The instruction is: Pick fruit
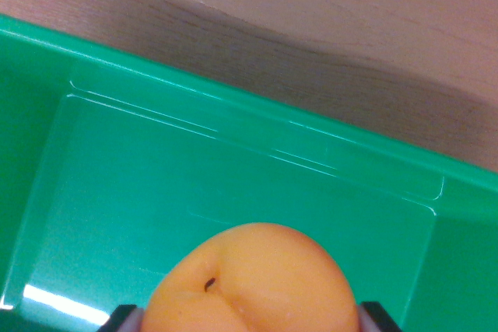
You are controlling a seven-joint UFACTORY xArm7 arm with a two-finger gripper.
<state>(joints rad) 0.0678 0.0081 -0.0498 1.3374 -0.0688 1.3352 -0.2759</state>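
I see gripper [247, 318] at 6 o'clock, jaws clamped either side of orange fruit [253, 281], green bin [233, 169] underneath, wooden table [350, 29] at 12.

Fruit [253, 285]: orange, glossy, small dark speck near crease. Bin [233, 184]: bright green, white glare streaks on floor. Table [327, 21]: pale pinkish wood grain, darker shadow band along bin rim. Fingers [124, 318]: grey, black-edged.

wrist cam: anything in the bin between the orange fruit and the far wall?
Nothing. In the wrist view only bare green floor of the bin lies between the orange fruit and the far wall.
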